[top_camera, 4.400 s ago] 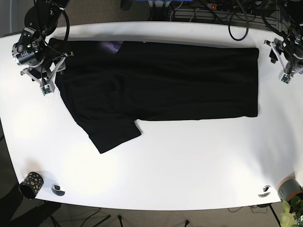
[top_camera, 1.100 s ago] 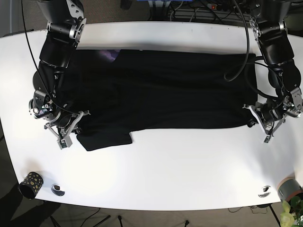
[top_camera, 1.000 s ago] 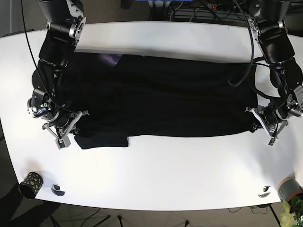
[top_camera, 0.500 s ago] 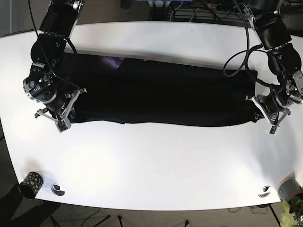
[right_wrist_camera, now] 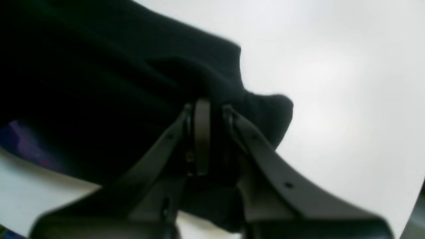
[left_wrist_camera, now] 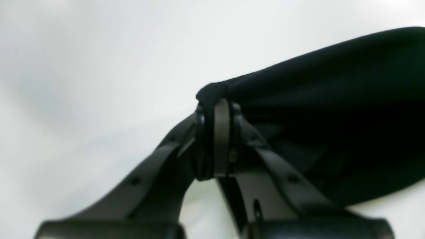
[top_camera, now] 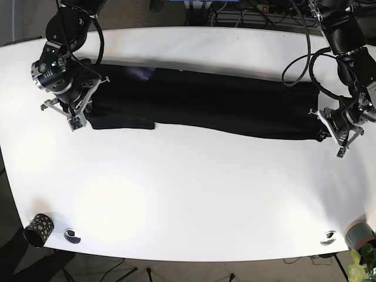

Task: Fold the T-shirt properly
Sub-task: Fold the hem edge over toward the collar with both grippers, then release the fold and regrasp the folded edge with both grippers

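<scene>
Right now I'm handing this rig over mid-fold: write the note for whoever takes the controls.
Left gripper: jaws shut on a bunched edge of the black cotton T-shirt, at the shirt's end on the base view's right.
Right gripper: jaws shut on the shirt's other end, beside the purple neck label.
The shirt lies as a long narrow band across the far half of the white table, both ends pinched.
Done: the near long edge is folded up over the far part, sleeve still sticking out.
Left: set the edge down, release, smooth, then fold the band crosswise into a compact rectangle.
</scene>
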